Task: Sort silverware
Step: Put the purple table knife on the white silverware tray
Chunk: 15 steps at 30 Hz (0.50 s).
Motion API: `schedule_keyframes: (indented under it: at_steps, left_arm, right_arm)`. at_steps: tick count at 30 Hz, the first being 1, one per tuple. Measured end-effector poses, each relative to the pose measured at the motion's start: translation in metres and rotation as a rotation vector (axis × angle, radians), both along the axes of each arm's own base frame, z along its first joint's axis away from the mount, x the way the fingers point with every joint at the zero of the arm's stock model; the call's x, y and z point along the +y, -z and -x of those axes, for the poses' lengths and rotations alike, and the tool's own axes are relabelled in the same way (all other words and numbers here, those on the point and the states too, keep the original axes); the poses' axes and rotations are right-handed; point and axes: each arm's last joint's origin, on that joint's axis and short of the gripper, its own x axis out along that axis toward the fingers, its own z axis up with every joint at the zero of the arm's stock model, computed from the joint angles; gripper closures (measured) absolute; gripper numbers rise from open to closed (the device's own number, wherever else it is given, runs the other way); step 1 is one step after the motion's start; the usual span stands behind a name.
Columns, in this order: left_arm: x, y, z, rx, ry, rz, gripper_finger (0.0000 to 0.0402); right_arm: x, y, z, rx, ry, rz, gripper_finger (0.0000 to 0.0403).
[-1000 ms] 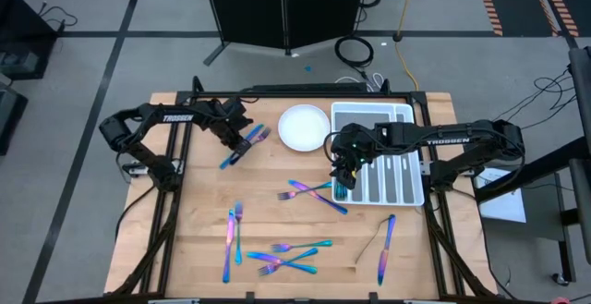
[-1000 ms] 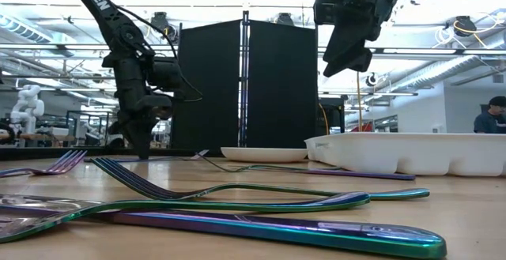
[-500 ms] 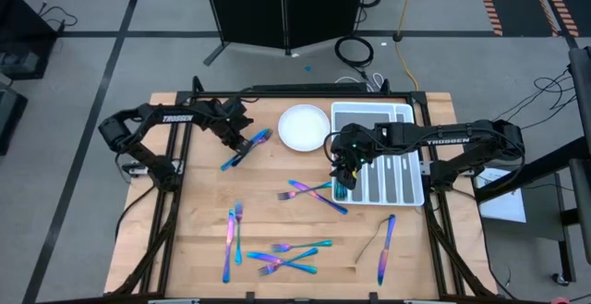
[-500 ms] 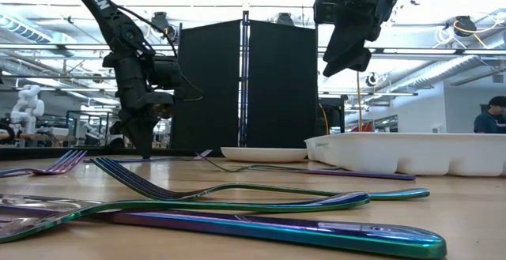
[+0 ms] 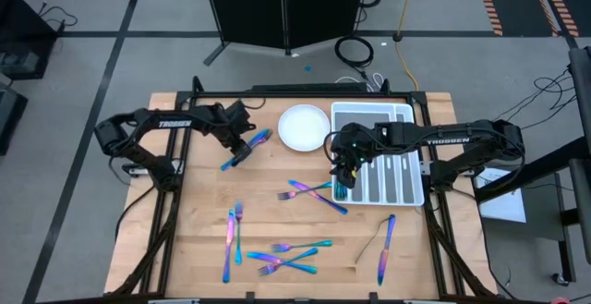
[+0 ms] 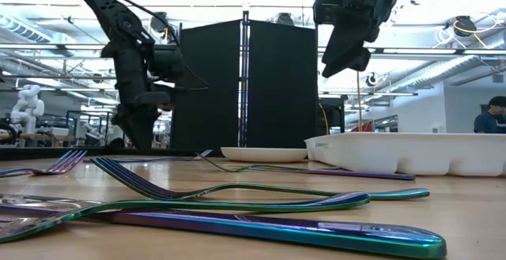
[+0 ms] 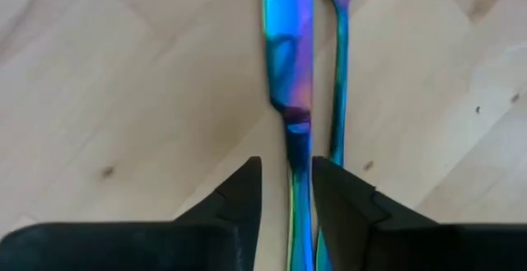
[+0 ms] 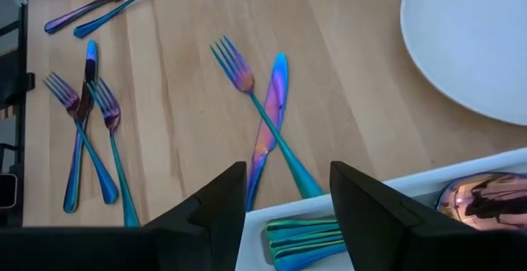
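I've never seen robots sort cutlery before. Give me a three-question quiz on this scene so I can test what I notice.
1. True or false: the white plate has cutlery lying on it.
2. Which piece lies between the left gripper's fingers? A) a knife B) a ladle C) a whisk
3. Fill in: the right gripper hangs over the near-left corner of the white ____.

Key
1. False: the plate is bare.
2. A: the knife's handle runs between the two fingers, with a second, slimmer piece lying alongside it on the table.
3. Cutlery tray, which already holds some pieces.
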Motion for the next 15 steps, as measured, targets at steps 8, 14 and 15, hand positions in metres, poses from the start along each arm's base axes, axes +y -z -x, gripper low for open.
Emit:
schedule_keyframes:
  at_steps: [8, 14, 15]
  left_arm:
    - [-0.009, 0.000, -0.009, 0.021, 0.038, -0.078, 0.0279]
    - [-0.011, 0.011, -0.015, 0.050, 0.059, -0.076, 0.0279]
    - [-0.012, 0.012, -0.016, 0.056, 0.061, -0.079, 0.0279]
  right_arm:
    - [0.000, -0.001, -0.001, -0.014, 0.000, 0.002, 0.0236]
    - [0.000, -0.001, -0.001, -0.014, 0.004, -0.001, 0.0236]
    - [0.000, -0.001, -0.001, -0.014, 0.005, -0.002, 0.0236]
